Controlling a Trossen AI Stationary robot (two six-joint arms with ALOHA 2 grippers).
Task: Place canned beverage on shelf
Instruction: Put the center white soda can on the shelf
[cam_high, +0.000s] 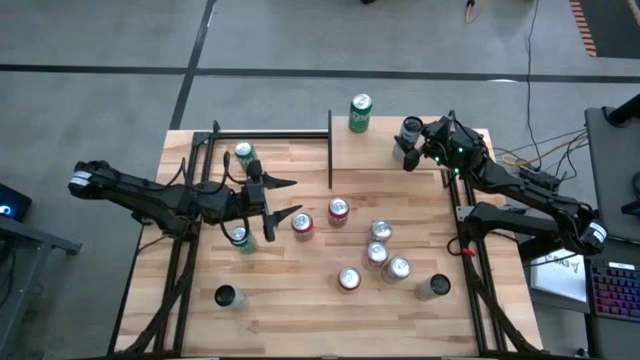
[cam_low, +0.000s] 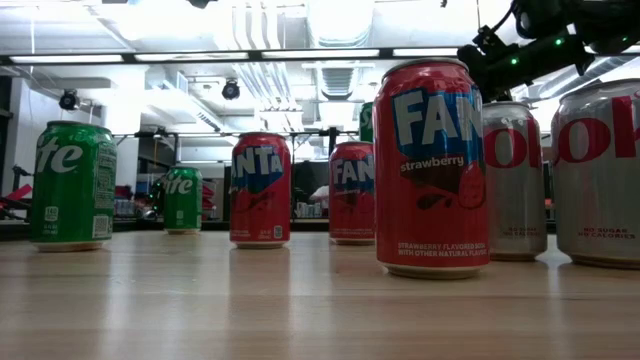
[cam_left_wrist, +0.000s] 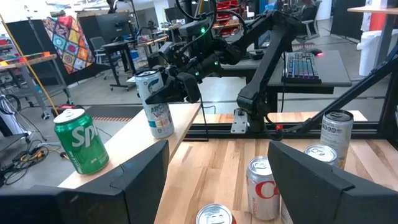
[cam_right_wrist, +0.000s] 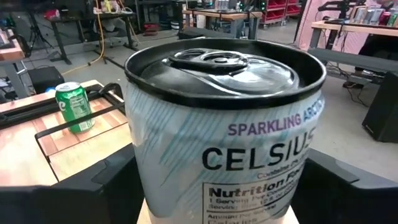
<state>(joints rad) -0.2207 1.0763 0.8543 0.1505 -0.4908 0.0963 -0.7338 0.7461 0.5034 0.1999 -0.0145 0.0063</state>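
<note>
fingers of the right gripper (cam_high: 410, 148): standing on either side of the celsius can (cam_high: 411, 131), parted around it; whether they grip it or have let go cannot be told. can upright on the shelf (cam_high: 375, 150), near its middle, likely set there for release.

worktop (cam_high: 300, 300): striped wood, bears everything below.

shelf: pale board at the far side of the worktop, edged by black posts; already carries a green sprite can (cam_high: 360, 113) at its far edge, well apart from the celsius can, so room is left between.

left gripper (cam_high: 283, 198): waiting high over the worktop's left half, fingers spread, nothing between them, aimed toward the loose cans, probably ready for the next pick.

loose cans: red fanta can (cam_high: 338, 211) and others standing upright mid-worktop, some spaced apart, which leaves the fingers room on either side, others bunched close together.
</note>
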